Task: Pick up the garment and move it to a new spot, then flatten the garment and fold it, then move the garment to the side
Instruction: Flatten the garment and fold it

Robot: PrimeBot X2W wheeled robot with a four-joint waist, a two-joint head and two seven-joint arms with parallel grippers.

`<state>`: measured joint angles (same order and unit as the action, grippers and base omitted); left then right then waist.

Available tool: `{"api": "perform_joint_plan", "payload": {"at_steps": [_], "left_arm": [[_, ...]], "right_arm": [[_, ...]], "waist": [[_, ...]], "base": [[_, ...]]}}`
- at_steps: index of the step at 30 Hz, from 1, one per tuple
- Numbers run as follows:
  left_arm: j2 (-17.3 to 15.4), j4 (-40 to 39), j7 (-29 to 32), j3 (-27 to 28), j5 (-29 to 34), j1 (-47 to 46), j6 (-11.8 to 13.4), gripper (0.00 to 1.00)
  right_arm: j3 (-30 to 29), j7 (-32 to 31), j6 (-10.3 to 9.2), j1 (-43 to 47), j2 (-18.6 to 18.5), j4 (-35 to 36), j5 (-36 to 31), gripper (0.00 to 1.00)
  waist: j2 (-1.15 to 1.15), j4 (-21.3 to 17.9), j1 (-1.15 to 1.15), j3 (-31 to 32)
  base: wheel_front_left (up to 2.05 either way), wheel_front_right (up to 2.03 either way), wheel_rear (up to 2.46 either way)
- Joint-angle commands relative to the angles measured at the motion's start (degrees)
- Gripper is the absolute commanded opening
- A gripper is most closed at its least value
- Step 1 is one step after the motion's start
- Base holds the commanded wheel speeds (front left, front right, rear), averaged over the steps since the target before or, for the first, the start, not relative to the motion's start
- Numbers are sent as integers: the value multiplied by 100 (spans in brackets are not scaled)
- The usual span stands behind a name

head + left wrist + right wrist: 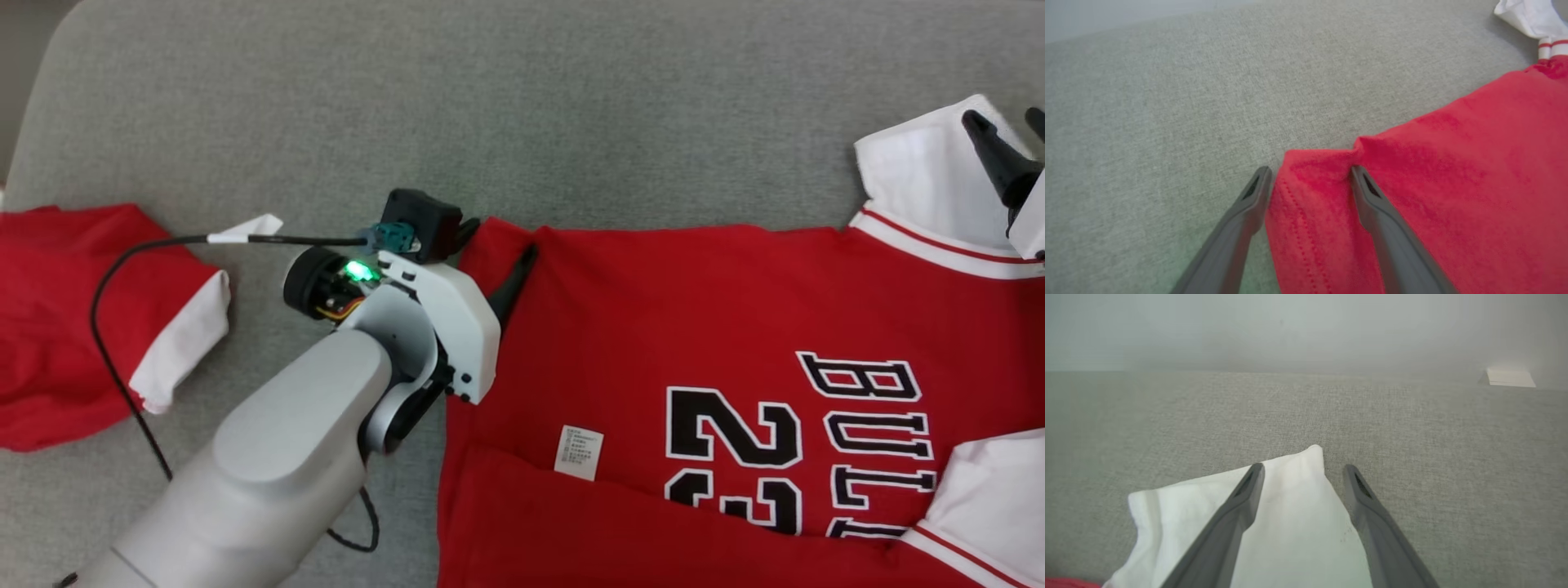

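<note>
Your garment, red with a black "23" and "BULL" lettering, lies spread on the grey cushion. It takes up the centre and right of the head view, with the print facing up and a white care label near the lower fold.

Your left gripper sits at the garment's upper-left hem corner. In the left wrist view the left gripper has its fingers spread. One finger is over the red cloth, the other just off the edge above the cushion, and the corner puckers slightly between them. Nothing is pinched. I can't tell if the tips touch the fabric.

Your right gripper is at the far right, over the white sleeve. In the right wrist view the right gripper is also spread, straddling the sleeve's tip, with no grip on it.

A second red piece with a white cuff lies well apart at the left edge. A black cable loops from the left wrist across the cushion.
</note>
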<state>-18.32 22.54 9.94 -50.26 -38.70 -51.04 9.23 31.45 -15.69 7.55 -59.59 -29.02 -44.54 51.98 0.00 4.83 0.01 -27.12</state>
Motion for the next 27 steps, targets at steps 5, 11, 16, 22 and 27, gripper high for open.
{"api": "perform_joint_plan", "payload": {"at_steps": [5, 11, 16, 22, 27], "left_arm": [[120, 190, 169, -135, 35, -109, -157, 100], [145, 305, 257, -217, -43, -107, -263, 42], [48, 372, 181, -138, -81, -103, -232, 0], [-112, 427, 160, -24, -210, -43, -261, 0], [-284, 381, 307, 36, -417, 54, -399, 0]], "right_arm": [[348, -280, -14, -257, -12, -389, 317, 100], [910, -541, -12, -203, -80, -232, 704, 0], [1125, 164, -13, -302, -214, -112, 829, 0], [1266, 996, -13, -262, -132, -400, 1058, 0], [1468, 1346, -13, -54, -80, -448, 1286, 0]], "waist": [[0, 153, -1, -164], [0, 114, -1, -107], [0, 30, -1, 17], [0, -92, -1, 326], [0, -257, -1, 735]], "base": [[0, 0, 0], [0, 0, 0], [0, 0, 0], [0, 0, 0], [0, 0, 0]]}}
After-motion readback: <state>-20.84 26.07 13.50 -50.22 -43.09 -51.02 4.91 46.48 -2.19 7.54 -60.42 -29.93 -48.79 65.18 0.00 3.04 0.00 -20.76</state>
